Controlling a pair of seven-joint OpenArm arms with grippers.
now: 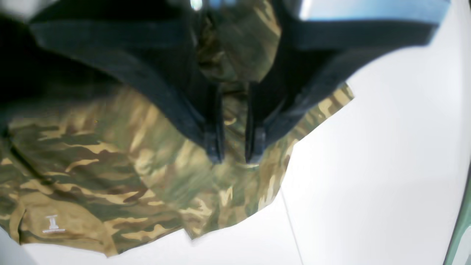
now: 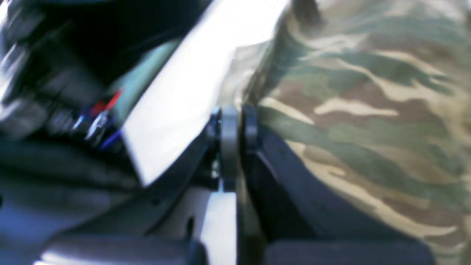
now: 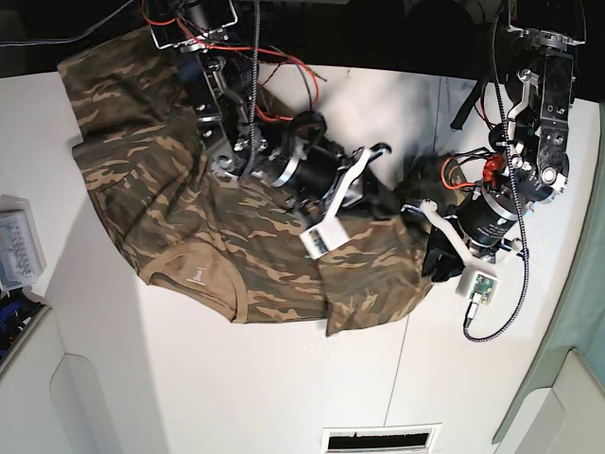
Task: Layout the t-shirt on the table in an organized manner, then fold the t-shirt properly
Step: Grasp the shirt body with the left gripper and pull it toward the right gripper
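From here my right wrist view is smeared with blur, so the right tool (image 2: 232, 121) shows as a dark wedge and I cannot tell whether cloth sits between its tips. In the base view both arms cover the t-shirt (image 3: 170, 199) beneath them. The left tool's (image 1: 234, 156) upper body runs off the top edge.

Black arms, red and orange cables, white wrist-camera mounts (image 3: 326, 232)
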